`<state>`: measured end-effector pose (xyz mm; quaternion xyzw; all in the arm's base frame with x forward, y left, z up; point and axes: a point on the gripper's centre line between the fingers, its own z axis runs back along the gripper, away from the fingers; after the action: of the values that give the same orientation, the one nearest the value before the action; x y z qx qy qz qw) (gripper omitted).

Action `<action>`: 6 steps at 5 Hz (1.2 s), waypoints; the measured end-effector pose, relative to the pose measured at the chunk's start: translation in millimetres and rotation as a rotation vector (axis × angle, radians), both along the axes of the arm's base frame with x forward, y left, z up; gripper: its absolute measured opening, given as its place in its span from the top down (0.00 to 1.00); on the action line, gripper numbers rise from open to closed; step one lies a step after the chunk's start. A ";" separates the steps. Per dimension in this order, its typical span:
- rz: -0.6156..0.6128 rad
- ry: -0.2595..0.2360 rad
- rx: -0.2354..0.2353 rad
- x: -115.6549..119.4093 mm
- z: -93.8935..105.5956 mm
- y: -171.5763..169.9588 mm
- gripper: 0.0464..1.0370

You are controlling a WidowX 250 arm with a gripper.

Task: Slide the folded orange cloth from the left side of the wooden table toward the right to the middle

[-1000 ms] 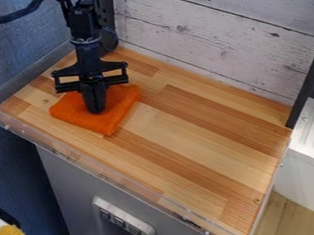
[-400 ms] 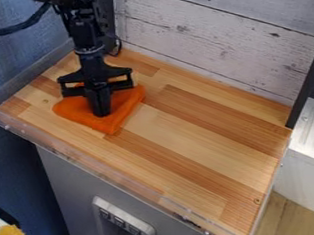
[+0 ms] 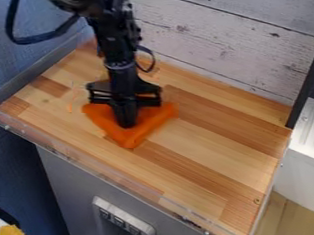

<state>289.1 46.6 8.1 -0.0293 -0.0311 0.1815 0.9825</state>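
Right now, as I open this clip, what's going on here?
A black robot arm is at a wooden counter, its gripper pointing down onto an orange cloth. The cloth lies on the left part of the counter, one corner toward the front edge. Whether the gripper has pinched the fabric or only rests on it, I can't tell. Pale wooden planks stand behind.

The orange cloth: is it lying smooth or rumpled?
Mostly smooth: the orange cloth lies nearly flat under the gripper, its edges fairly straight. Whether it is also layered, I cannot tell.
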 end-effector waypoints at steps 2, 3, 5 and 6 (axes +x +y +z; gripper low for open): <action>-0.213 0.010 0.077 -2.9 -0.6 -26.5 0.99; -0.292 0.038 0.097 -6.8 0.2 -35.3 0.96; -0.379 0.122 0.092 -7.9 16.1 -55.3 0.55; -0.395 0.124 0.080 -4.0 31.0 -66.8 0.25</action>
<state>285.0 -20.3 39.1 0.0155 0.0287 -0.0146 0.9994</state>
